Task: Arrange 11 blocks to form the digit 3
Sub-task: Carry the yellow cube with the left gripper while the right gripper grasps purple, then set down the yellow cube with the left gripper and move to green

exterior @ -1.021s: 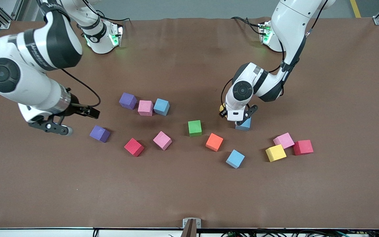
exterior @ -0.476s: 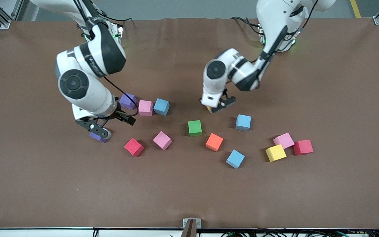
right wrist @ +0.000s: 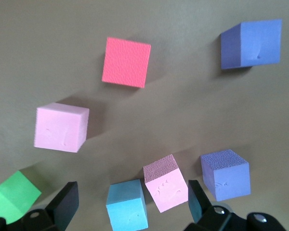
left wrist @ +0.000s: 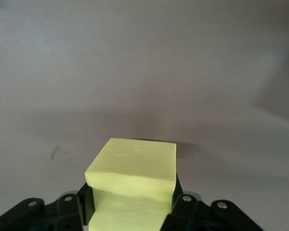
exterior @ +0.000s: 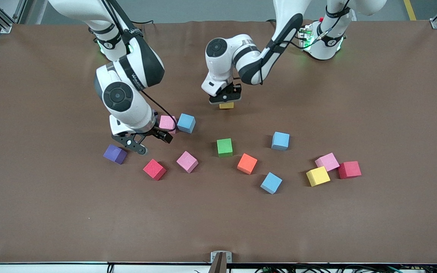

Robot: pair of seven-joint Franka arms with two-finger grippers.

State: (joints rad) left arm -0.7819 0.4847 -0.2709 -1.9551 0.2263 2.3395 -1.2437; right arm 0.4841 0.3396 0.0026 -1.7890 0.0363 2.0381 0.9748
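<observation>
My left gripper (exterior: 226,101) is shut on a yellow block (exterior: 226,105), held over bare table; in the left wrist view that yellow block (left wrist: 132,168) sits between the black fingers (left wrist: 84,202). My right gripper (exterior: 154,144) stands open over a row of blocks: pink (exterior: 167,123) and light blue (exterior: 186,123), with a purple one (right wrist: 226,174) hidden by the arm in the front view. In the right wrist view the gripper (right wrist: 132,202) frames the light blue (right wrist: 127,206) and pink (right wrist: 166,188) blocks. Loose blocks: purple (exterior: 115,154), pink (exterior: 187,162), green (exterior: 224,147), orange (exterior: 247,163).
Toward the left arm's end lie two light blue blocks (exterior: 280,141) (exterior: 271,183), a pink block (exterior: 327,162), a yellow block (exterior: 318,176) and a red cube (exterior: 349,169). Another red cube (exterior: 154,169) lies beside the loose pink one.
The left gripper closed on the yellow block beside a light blue block and carried it toward the right arm's end. The right arm swung in from the table's end over the block row.
</observation>
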